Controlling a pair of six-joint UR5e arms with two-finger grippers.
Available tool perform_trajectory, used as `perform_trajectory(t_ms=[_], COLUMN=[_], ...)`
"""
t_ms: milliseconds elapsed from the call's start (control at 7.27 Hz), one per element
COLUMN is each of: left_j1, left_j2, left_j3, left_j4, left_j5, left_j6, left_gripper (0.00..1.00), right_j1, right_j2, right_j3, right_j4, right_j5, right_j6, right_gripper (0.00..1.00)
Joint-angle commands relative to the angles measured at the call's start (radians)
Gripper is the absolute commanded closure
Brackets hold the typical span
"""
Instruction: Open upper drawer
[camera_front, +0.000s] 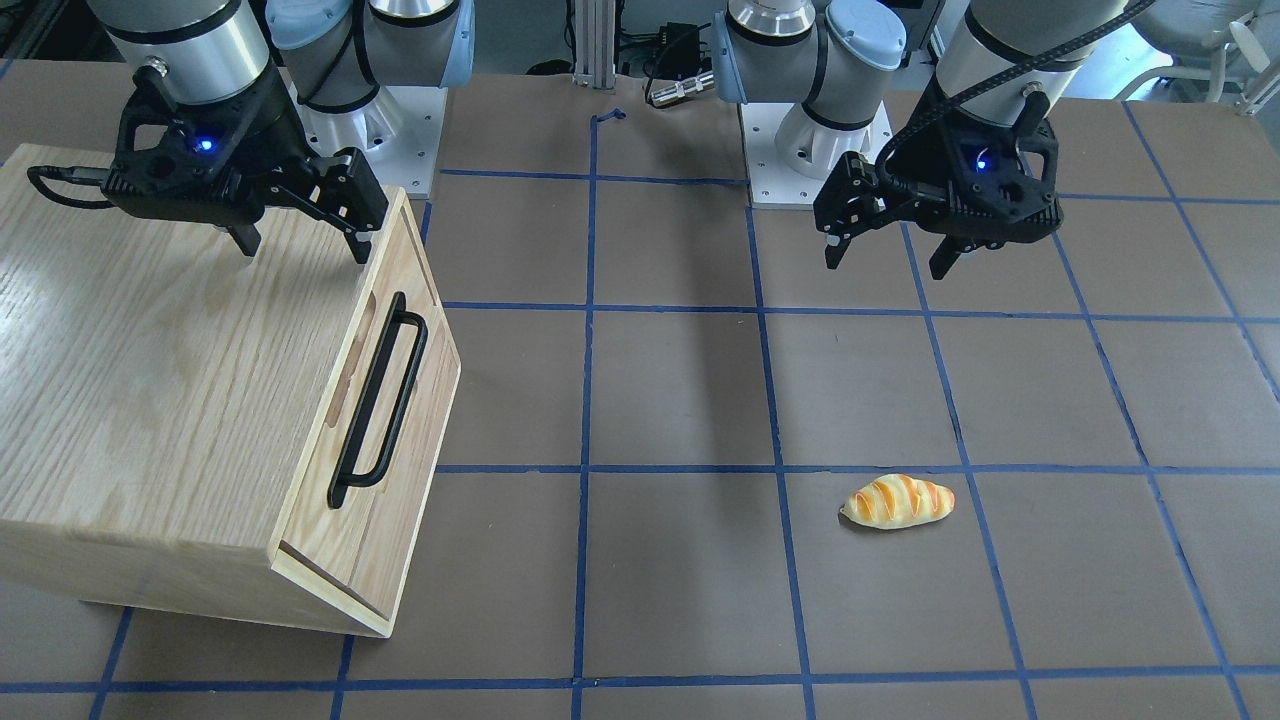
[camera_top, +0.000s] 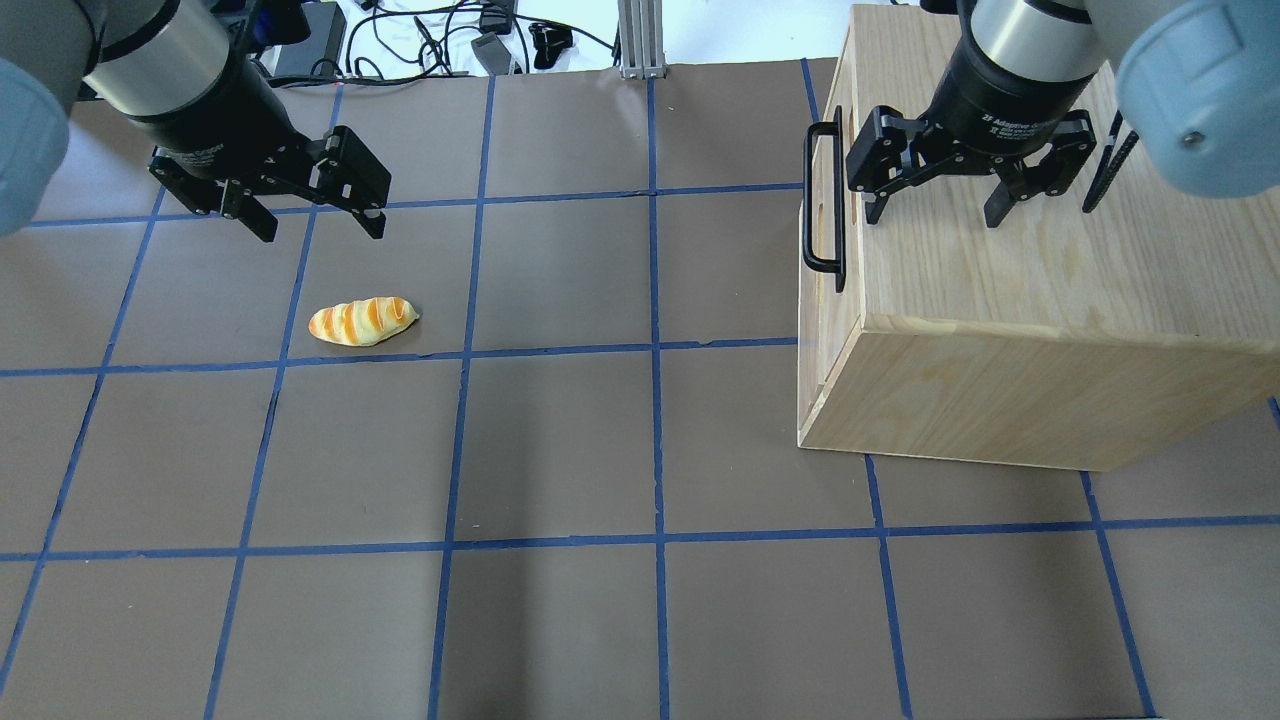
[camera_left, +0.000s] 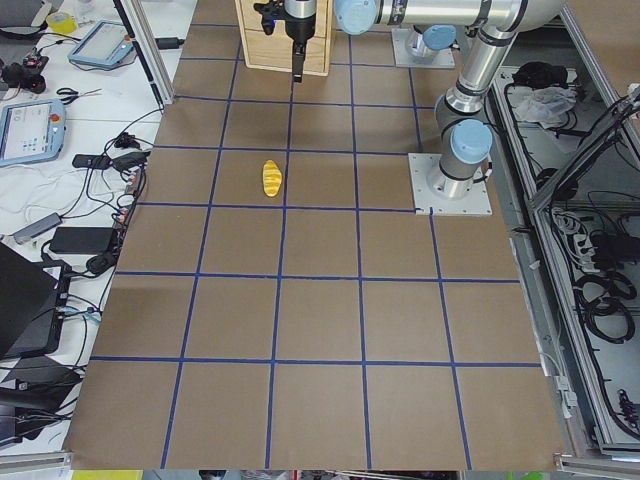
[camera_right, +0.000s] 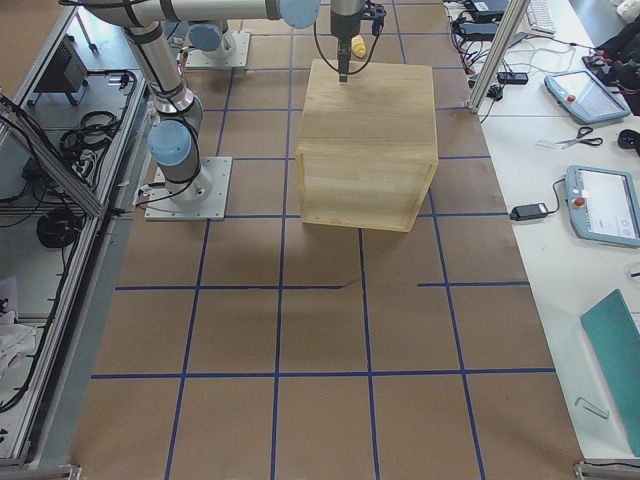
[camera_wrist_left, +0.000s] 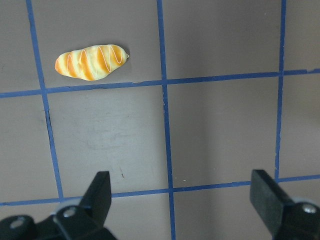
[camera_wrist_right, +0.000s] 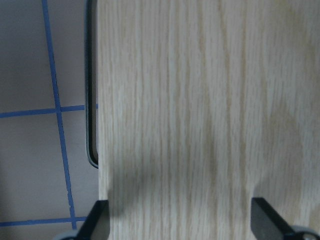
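The oak-grain cabinet (camera_front: 170, 400) stands on the robot's right side. Its upper drawer front (camera_front: 425, 385) carries a long black bar handle (camera_front: 378, 402) over an oblong recess and sits flush with the casing. The handle also shows in the overhead view (camera_top: 823, 200) and at the left edge of the right wrist view (camera_wrist_right: 90, 100). My right gripper (camera_front: 300, 247) (camera_top: 935, 216) hangs open and empty above the cabinet top, near its front edge. My left gripper (camera_front: 885, 263) (camera_top: 322, 232) is open and empty above the table, far from the cabinet.
A toy bread roll (camera_front: 897, 501) (camera_top: 362, 321) (camera_wrist_left: 90, 62) lies on the brown table with its blue tape grid (camera_top: 650, 450), just in front of my left gripper. Cables and a metal post sit at the table's far edge (camera_top: 640, 40).
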Motion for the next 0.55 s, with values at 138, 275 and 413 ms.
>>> perform_trajectory(t_ms=[138, 275, 413], left_j1=[-0.003, -0.003, -0.006], left_j2=[-0.009, -0.014, -0.026], left_j3=[-0.004, -0.004, -0.012], left_j4=[0.012, 0.012, 0.015], left_j5=[0.006, 0.011, 0.005], left_j6=[-0.001, 0.001, -0.039], left_gripper=[0.00, 0.00, 0.00], right_j1=[0.000, 0.000, 0.000], right_j2=[0.000, 0.000, 0.000], right_j3=[0.000, 0.000, 0.000], right_j4=[0.000, 0.000, 0.000], right_j5=[0.000, 0.001, 0.000], right_j6=[0.000, 0.000, 0.000], right_gripper=[0.00, 0.00, 0.00])
